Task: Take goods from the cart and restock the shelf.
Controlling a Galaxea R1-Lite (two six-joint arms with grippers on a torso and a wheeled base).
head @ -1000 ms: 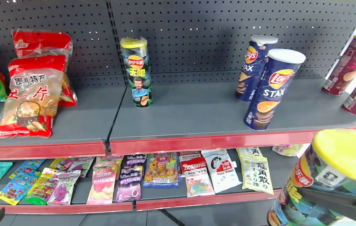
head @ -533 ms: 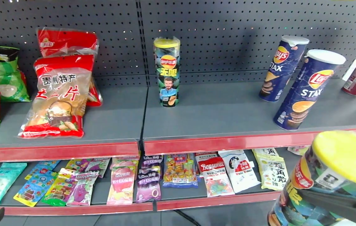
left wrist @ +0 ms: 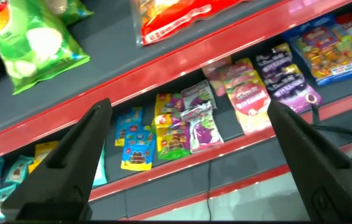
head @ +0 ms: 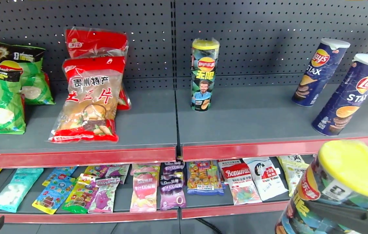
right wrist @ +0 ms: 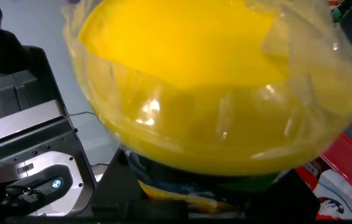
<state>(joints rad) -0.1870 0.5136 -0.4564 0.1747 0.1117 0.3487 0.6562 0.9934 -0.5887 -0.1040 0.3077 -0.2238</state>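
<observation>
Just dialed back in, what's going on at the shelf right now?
The right gripper has its jaws shut on a tall yellow-lidded chip can, held low in front of the grey upper shelf, not yet placed. A matching yellow-lidded can already stands at the back of that shelf, with blue white-lidded cans off to its right. The left gripper hangs empty, jaws open, in front of the lower shelf's candy packets.

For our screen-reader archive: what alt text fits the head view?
The right gripper holds a yellow-lidded chip can at lower right, before a two-tier shelf. A matching can stands on the upper shelf between red snack bags and blue cans; candy packets lie on the lower shelf.
</observation>
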